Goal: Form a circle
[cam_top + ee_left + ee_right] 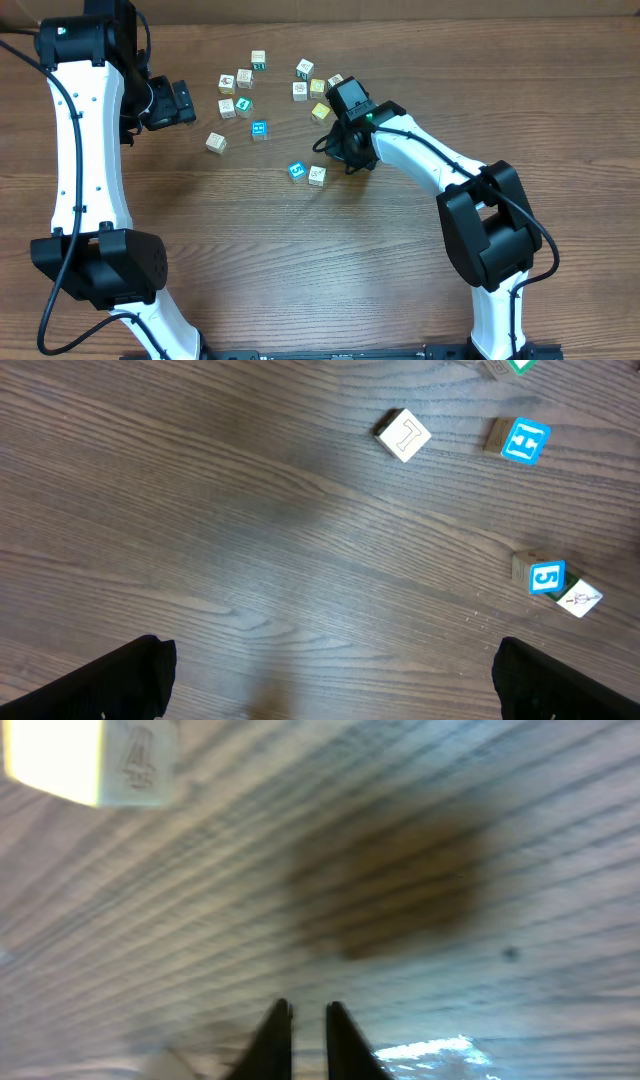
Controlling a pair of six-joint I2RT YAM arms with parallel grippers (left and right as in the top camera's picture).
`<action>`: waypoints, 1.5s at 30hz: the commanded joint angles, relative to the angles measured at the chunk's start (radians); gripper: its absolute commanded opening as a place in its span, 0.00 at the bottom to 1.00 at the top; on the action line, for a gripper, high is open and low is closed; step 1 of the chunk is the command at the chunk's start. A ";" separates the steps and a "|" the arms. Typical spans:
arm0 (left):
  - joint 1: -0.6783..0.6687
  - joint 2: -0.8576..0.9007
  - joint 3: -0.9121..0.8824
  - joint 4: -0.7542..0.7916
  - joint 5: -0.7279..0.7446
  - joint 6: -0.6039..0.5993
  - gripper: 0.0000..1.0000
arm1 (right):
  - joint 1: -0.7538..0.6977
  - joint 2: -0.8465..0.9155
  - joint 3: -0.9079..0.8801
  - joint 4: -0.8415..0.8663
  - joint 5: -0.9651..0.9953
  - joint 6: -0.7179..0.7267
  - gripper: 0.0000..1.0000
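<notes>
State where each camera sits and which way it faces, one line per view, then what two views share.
Overhead: above the table, looking straight down; left arm, right arm and scattered cubes show.
Left wrist: looks down past the open left gripper at a blue cube beside a cream cube.
Right wrist: low over the table, blurred; shut right gripper.
Shared: overhead also shows that blue-cream pair.

Free room on the table (300,270)
Near half is open wood; scattered cubes (245,78) crowd the far centre, hemmed between left arm (85,150) and right arm (425,160).
</notes>
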 commanded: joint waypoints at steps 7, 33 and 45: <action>-0.003 0.009 0.002 0.001 -0.012 -0.013 1.00 | 0.013 -0.036 -0.006 -0.042 0.008 -0.039 0.04; -0.003 0.009 0.002 0.001 -0.012 -0.013 1.00 | 0.126 -0.036 -0.006 -0.147 -0.060 -0.038 0.07; -0.003 0.009 0.002 0.001 -0.012 -0.013 1.00 | 0.130 -0.036 -0.006 -0.131 -0.104 -0.038 0.08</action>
